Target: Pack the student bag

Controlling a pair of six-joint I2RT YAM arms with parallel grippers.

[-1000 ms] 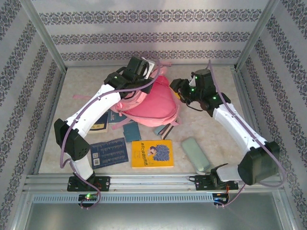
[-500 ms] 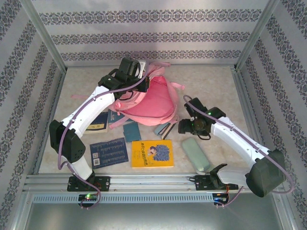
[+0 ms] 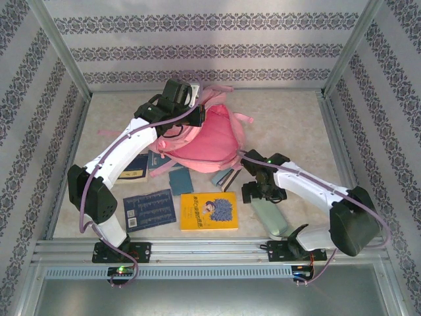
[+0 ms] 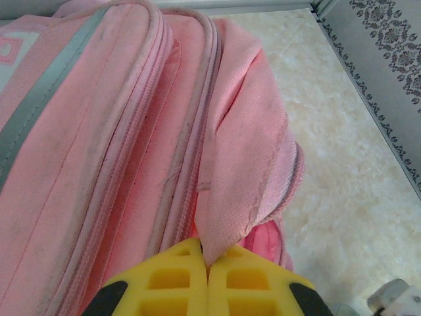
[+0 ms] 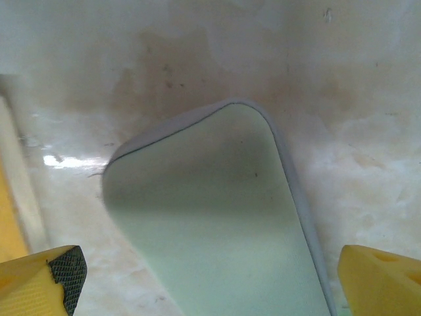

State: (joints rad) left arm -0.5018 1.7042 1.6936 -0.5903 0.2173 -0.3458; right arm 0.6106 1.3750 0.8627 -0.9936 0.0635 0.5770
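- backpack (image 3: pixel 207 141) lies on the table (image 3: pixel 289 125), centre towards the far side, pink, top end under the left wrist
- left arm (image 3: pixel 122 155) rises from its base, elbow bent, forearm reaching forward and right over the bag's far-left end
- left gripper (image 4: pixel 207 263) clamped tight on a flap of the backpack's pink fabric
- right arm (image 3: pixel 309 187) low, stretched leftward across the near table, wrist pointing down
- right gripper (image 5: pixel 210 276) spread wide, a finger at each side of a pale green case (image 5: pixel 210 217); contact cannot be told
- yellow book (image 3: pixel 209 210) just left of the case
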